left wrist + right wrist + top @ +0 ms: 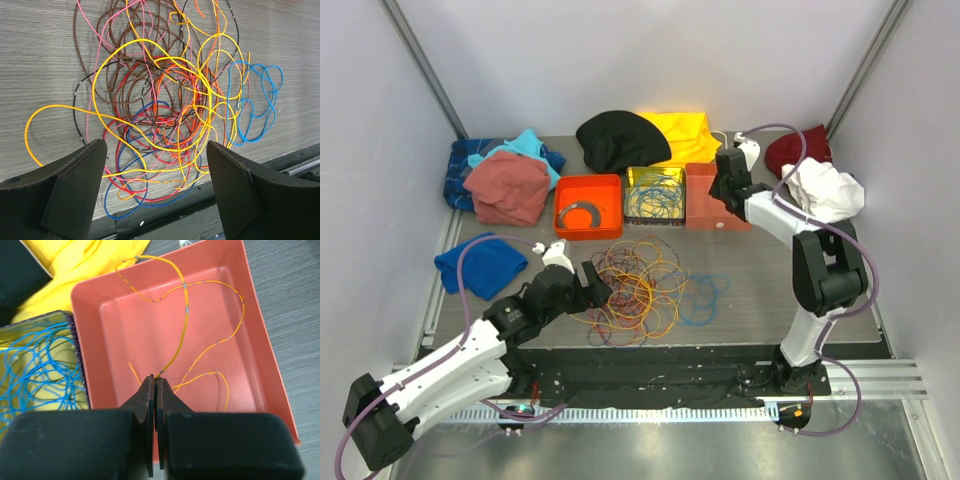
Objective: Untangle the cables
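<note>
Left gripper point(156, 150) low over the grey wood-grain worktop point(40, 50), jaws wide apart and holding nothing, aimed at the near rim of the tangled heap of thin yellow, orange, red, blue, pink and brown cables point(635, 288). Just right of the heap, partly free, a loose loop of light-blue cable point(702, 298). Farther back, a row of three trays: orange plastic tray point(560, 205) with a grey coiled ring point(578, 206), yellow-lined tray point(628, 195) of sorted blue cables point(655, 200), salmon-pink rectangular tray point(125, 325). Over that last one, right gripper point(154, 380), jaws pressed together, apparently pinching the end of a banded yellow-orange cable point(186, 315) lying in the tray.

Risk on the left: closing on several strands at once, likely with such tight overlap, and so dragging the whole heap toward the near worktop edge, already close to the lowest loops. Risk on the right: lifting away without releasing, pulling the sorted cable back out.

Hard to make out: order of crossings at the heap's centre. Lowest loops cut off behind the left fingers point(75, 190). Actual pinch point hidden between the right pads.
</note>
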